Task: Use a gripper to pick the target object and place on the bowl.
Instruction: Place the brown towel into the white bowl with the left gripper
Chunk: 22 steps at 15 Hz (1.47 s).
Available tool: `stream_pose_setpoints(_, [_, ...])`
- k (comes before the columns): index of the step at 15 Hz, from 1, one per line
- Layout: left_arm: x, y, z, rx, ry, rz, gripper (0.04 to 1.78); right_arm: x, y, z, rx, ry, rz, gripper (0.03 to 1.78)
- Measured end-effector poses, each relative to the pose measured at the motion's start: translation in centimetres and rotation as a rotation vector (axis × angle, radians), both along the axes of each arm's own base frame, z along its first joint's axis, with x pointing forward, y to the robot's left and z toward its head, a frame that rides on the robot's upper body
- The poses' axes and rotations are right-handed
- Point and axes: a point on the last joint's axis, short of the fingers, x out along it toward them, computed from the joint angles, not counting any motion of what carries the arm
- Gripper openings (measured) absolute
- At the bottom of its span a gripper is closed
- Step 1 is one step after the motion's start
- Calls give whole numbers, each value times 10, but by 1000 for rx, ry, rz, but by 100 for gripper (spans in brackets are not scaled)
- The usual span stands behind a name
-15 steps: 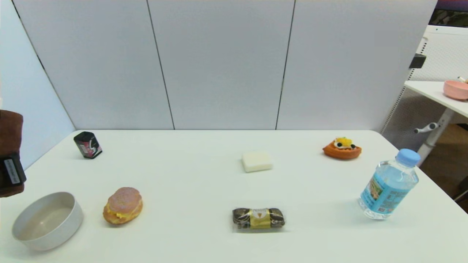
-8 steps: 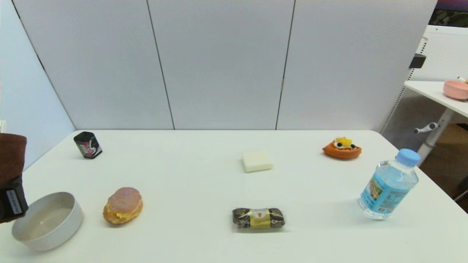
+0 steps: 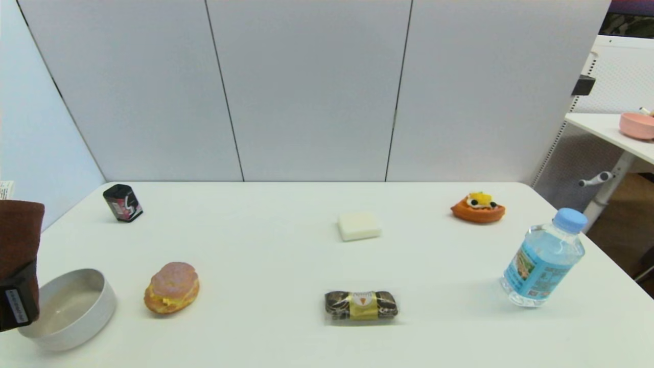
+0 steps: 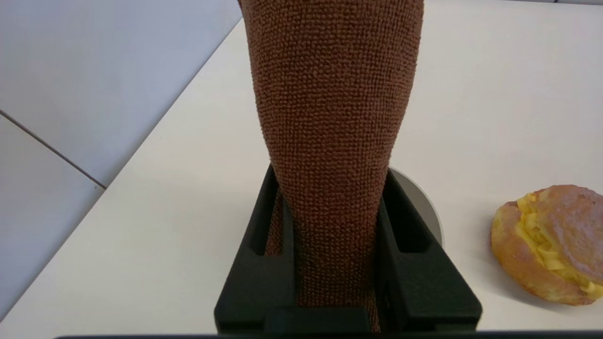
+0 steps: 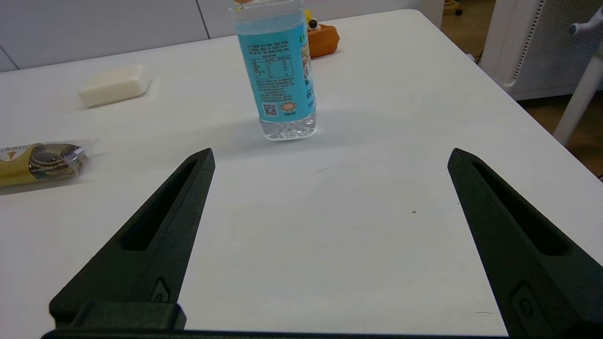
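Note:
My left gripper (image 3: 18,301) is at the far left edge of the head view, shut on the dark brown towel roll (image 3: 18,235), which stands upright out of it. It hangs over the left rim of the pale grey-white bowl (image 3: 76,312). In the left wrist view the black fingers (image 4: 410,226) squeeze the towel (image 4: 332,117), and a sliver of the bowl (image 4: 421,202) shows behind them. My right gripper (image 5: 330,165) is open and empty above bare table near the water bottle (image 5: 278,70); it does not show in the head view.
A bun with yellow filling (image 3: 171,287) lies right of the bowl. A wrapped snack with a gold band (image 3: 361,305), a white block (image 3: 359,226), an orange pastry (image 3: 477,207), a black can (image 3: 122,203) and the bottle (image 3: 544,258) stand about the table. A pink bowl (image 3: 636,125) is on a side table.
My left gripper has come down and slightly right with the towel, from above the bowl's left side to lower above it. Nothing else has moved.

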Motion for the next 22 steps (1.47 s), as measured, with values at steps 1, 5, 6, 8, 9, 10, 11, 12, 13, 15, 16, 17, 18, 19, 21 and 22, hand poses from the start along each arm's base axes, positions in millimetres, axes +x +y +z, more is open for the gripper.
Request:
stream_pose_setpoints(1, [-1, 0, -2, -3, 4, -1, 46, 0, 0, 0, 0, 0, 0, 171])
stream_pose_setpoints(5, [-1, -1, -6, -9, 20, -3, 46, 0, 0, 0, 0, 0, 0, 171])
stream_pose_setpoints(6, [-1, -1, -7, -9, 22, -3, 46, 0, 0, 0, 0, 0, 0, 171])
stream_pose_setpoints(8, [1, 0, -8, -11, 29, -4, 46, 0, 0, 0, 0, 0, 0, 171])
stream_pose_setpoints(9, [2, 0, -7, -12, 26, -6, 46, 0, 0, 0, 0, 0, 0, 171])
stream_pose_setpoints(10, [4, 0, -7, -11, 18, -8, 46, 0, 0, 0, 0, 0, 0, 171])
stream_pose_setpoints(11, [5, 0, -8, -12, 20, -8, 46, 0, 0, 0, 0, 0, 0, 171])
stream_pose_setpoints(12, [6, 0, -9, -12, 27, -10, 46, 0, 0, 0, 0, 0, 0, 171])
stream_pose_setpoints(13, [8, 0, -9, -12, 29, -11, 46, 0, 0, 0, 0, 0, 0, 171])
stream_pose_setpoints(15, [10, 0, -10, -13, 32, -11, 46, 0, 0, 0, 0, 0, 0, 171])
stream_pose_setpoints(16, [10, 0, -12, -15, 38, -10, 46, 0, 0, 0, 0, 0, 0, 171])
stream_pose_setpoints(17, [10, 0, -13, -17, 42, -10, 46, 0, 0, 0, 0, 0, 0, 171])
stream_pose_setpoints(18, [10, 0, -13, -19, 45, -10, 46, 0, 0, 0, 0, 0, 0, 171])
stream_pose_setpoints(19, [10, 0, -14, -19, 46, -10, 62, 0, 0, 0, 0, 0, 0, 171])
stream_pose_setpoints(21, [10, 0, -14, -19, 48, -11, 87, 0, 0, 0, 0, 0, 0, 171])
stream_pose_setpoints(22, [10, 0, -14, -19, 46, -10, 97, 0, 0, 0, 0, 0, 0, 171])
